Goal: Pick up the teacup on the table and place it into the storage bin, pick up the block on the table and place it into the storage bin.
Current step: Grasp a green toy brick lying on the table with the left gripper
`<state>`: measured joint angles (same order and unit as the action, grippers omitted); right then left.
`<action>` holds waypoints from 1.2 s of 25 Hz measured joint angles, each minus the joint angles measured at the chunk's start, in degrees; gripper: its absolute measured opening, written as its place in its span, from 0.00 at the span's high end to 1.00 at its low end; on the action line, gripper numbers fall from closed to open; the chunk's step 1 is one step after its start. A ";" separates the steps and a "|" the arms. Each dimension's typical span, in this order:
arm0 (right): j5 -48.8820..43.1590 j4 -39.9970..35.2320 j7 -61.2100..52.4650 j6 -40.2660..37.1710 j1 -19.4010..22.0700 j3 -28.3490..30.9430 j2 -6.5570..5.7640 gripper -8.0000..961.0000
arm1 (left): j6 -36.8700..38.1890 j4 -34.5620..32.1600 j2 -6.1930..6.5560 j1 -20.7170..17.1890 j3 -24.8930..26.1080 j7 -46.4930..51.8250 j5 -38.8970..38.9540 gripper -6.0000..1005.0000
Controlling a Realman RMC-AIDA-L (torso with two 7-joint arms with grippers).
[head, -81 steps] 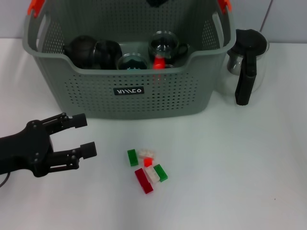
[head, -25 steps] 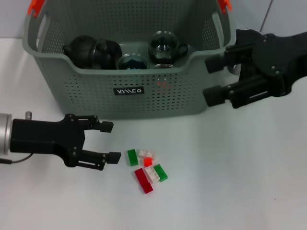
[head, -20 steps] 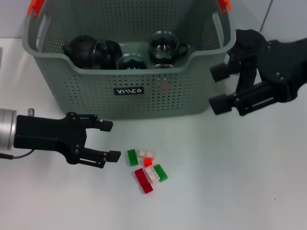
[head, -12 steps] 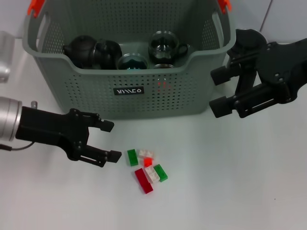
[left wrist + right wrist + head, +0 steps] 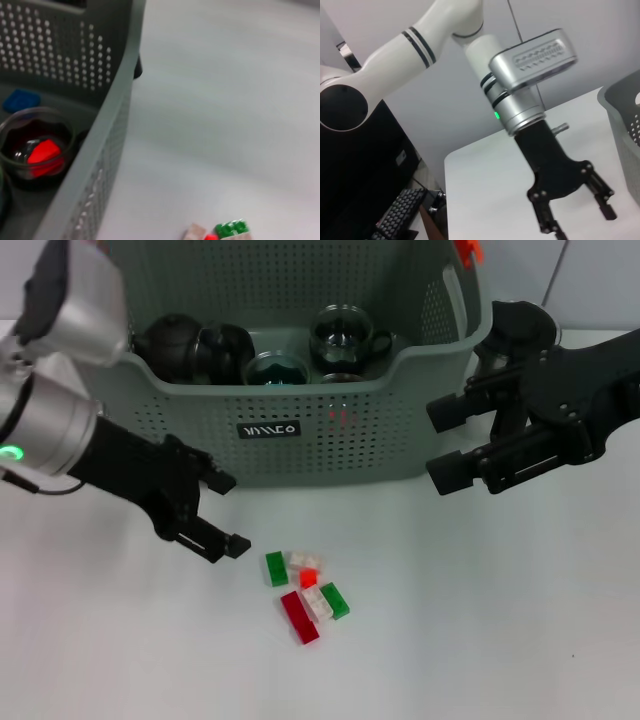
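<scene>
Block pickup looked to be the step in hand: the left hand [image 5: 222,515], fingers spread wide and empty, hung just beside the small cluster of green, red and white plastic blocks [image 5: 307,593] on the white worktop [image 5: 480,620], in front of the large grey-green perforated plastic storage bin [image 5: 300,430]. Next move would call for lowering and centring over one block, then closing. Glass teacup [image 5: 345,338] sat inside the bin; right hand [image 5: 455,445] hung open by its right wall; the bin's black label was not legible.

The bin [image 5: 270,430] carries a small black label [image 5: 267,429] on its front wall; its white lettering is illegible.
</scene>
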<state>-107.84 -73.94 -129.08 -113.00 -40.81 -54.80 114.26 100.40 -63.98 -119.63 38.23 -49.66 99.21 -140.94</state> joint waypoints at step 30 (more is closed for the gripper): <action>0.42 1.84 1.21 -0.09 0.43 1.37 0.28 0.07 | -7.35 0.84 -4.68 -1.46 -7.07 -3.48 -5.70 0.13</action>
<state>-107.42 -72.10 -127.87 -113.09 -40.38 -53.43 114.55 93.05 -63.14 -124.31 36.77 -56.72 95.73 -146.64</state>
